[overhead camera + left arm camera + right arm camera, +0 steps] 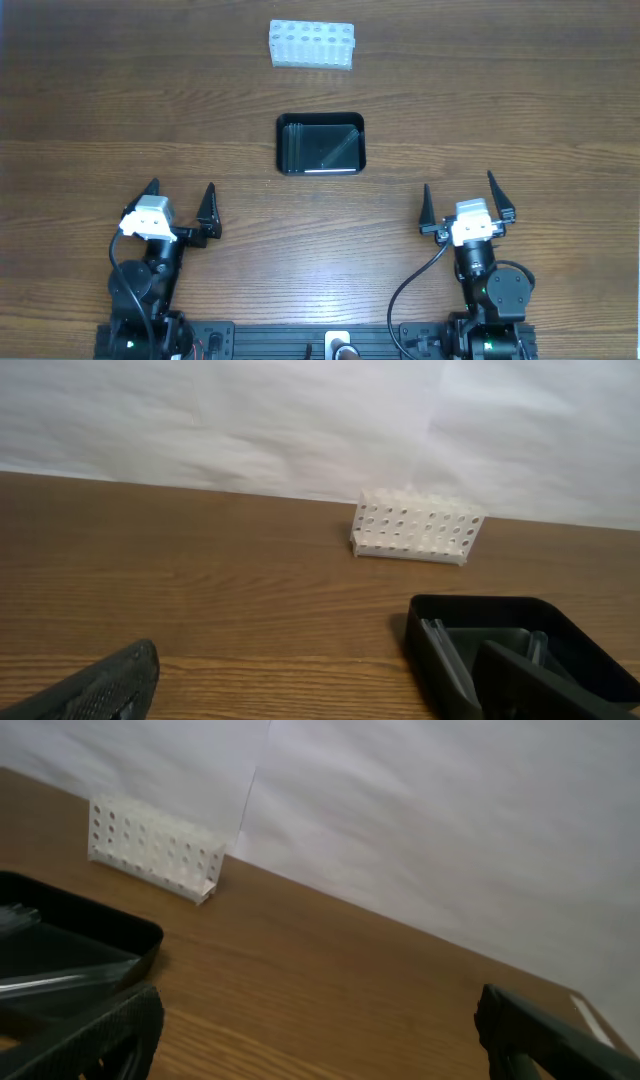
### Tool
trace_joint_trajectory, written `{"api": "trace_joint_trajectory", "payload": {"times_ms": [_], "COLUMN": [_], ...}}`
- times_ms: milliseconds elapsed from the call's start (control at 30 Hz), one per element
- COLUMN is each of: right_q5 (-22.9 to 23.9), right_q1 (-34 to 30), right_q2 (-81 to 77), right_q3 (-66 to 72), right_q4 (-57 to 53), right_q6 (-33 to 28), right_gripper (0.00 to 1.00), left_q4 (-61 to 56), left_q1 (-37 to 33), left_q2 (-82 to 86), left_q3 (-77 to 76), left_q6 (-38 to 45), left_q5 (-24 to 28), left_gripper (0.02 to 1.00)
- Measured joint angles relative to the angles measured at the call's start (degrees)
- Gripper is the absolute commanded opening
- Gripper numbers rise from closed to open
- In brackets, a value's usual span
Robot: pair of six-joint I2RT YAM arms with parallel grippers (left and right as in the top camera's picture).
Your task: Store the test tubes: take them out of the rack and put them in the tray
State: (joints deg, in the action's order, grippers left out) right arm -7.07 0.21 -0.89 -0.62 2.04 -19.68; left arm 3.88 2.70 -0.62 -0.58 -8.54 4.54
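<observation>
Black tray (281, 150) lies before the white rack (311, 45). My left gripper (181, 185) and right gripper (458, 181) both gape wide.

A bare robotics lab bench, laid out for a test-tube sorting trial.

Two small black arms stand on a black base rail (300, 335) at the near edge of a wood-grain desk (100, 100). The left hand (181, 195) and the right hand (458, 190) both have their fingers spread apart. Ahead of the hands and between them sits a black plastic tray (281, 145) with clear tubes (445, 655) lying in it. Farther ahead, well beyond the tray, stands a white perforated test-tube rack (311, 45). Behind the rack, a plain white backdrop (250, 420) closes off the far edge of the desk, as in a staged recording station rather than a home or a shop.
</observation>
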Motion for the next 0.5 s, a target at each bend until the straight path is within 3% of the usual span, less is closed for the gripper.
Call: {"api": "trace_joint_trajectory", "payload": {"times_ms": [300, 500], "right_q5": [5.73, 7.93], "right_q1": [0.63, 0.63], "right_q2": [0.0, -0.02], "right_q3": [0.0, 0.0], "right_q4": [-3.37, -6.05], "right_q6": [13.81, 19.61], "right_gripper": [0.991, 0.991], "left_q4": [0.0, 0.0], "left_q1": [0.0, 0.0], "left_q2": [0.0, 0.0], "left_q3": [0.0, 0.0], "left_q6": [0.0, 0.0], "left_q5": [0.0, 0.0], "left_gripper": [0.998, 0.998]}}
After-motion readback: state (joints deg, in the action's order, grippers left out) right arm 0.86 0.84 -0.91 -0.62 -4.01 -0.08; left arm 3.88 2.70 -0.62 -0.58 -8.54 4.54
